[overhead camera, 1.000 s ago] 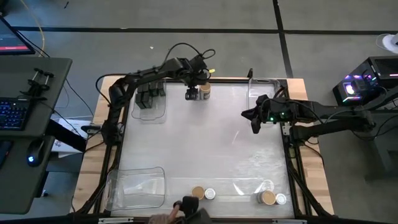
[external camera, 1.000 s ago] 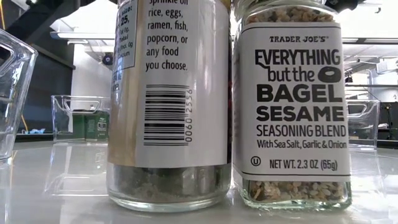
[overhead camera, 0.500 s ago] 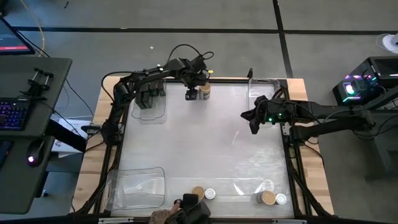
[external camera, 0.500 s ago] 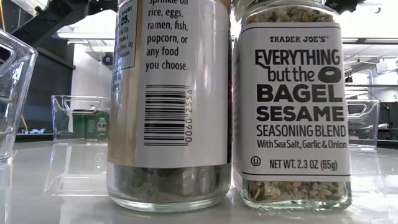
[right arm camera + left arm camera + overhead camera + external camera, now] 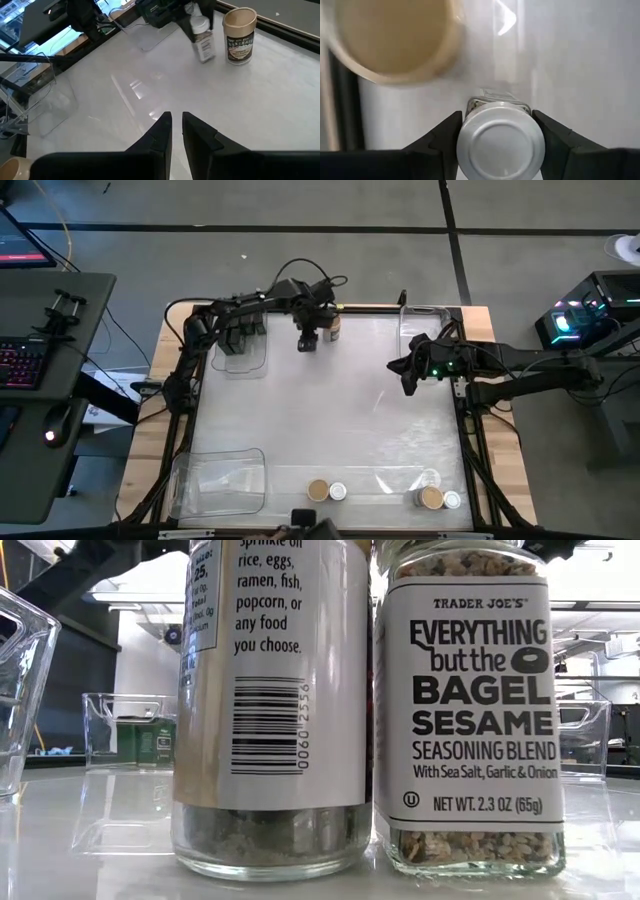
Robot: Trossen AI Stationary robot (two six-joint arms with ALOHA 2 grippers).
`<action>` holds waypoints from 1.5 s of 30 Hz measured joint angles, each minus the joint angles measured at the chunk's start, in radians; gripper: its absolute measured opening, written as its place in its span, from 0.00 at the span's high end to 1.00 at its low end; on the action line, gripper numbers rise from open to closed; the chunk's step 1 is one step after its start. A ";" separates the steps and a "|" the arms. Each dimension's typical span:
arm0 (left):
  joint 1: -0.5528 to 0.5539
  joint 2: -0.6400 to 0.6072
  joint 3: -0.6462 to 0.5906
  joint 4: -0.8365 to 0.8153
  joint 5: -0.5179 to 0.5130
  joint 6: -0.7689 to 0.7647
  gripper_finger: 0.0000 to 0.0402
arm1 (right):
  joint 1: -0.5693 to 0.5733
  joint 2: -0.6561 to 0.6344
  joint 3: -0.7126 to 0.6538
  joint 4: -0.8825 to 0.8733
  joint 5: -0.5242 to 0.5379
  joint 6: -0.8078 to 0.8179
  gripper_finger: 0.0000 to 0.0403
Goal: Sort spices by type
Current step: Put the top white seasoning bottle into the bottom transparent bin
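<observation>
My left gripper (image 5: 308,338) stands at the table's far middle, pointing down, shut on a white-topped spice jar (image 5: 500,145). A tan-topped jar (image 5: 330,326) stands just right of it. Black boxy spices sit in a clear bin (image 5: 242,340) at the far left. Two tan-topped jars (image 5: 318,490) (image 5: 430,498) and two white-topped jars (image 5: 338,492) (image 5: 452,500) stand along the near edge. Two of these fill the low view: a barcode-labelled jar (image 5: 270,710) and a bagel seasoning jar (image 5: 470,710). My right gripper (image 5: 176,125) hangs shut above the table's right side, touching nothing. My left gripper pinches the white-topped jar at its top, just under the lid (image 5: 470,107), one finger (image 5: 445,137) on each side. The fingers come from above, pointing down. In the right wrist view the jar (image 5: 202,40) leans below them, its base at the table.
A clear bin (image 5: 222,480) sits at the near left corner and another (image 5: 428,320) at the far right corner. The middle of the white tabletop (image 5: 330,415) is free room. A dark object (image 5: 305,522) shows at the near edge.
My left gripper has come down over the white-topped jar and tipped steeper, so the jar is now hidden under it in the high view. A person's hand at the near edge has drawn back out of the picture.
</observation>
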 joint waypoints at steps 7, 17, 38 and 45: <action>-0.031 -0.084 -0.006 -0.141 -0.009 -0.080 0.58 | 0.000 0.000 0.000 0.000 -0.003 -0.028 0.90; -0.356 -0.431 -0.003 -0.267 0.027 -0.388 0.58 | 0.000 0.000 0.000 0.003 -0.003 -0.056 0.90; -1.364 -0.534 -0.352 -0.313 -0.341 -1.433 0.58 | 0.041 0.000 0.000 0.210 -0.159 0.069 0.90; -1.369 -0.556 -0.586 -0.003 -0.412 -1.411 0.58 | 0.122 0.000 0.000 0.262 -0.082 0.145 0.90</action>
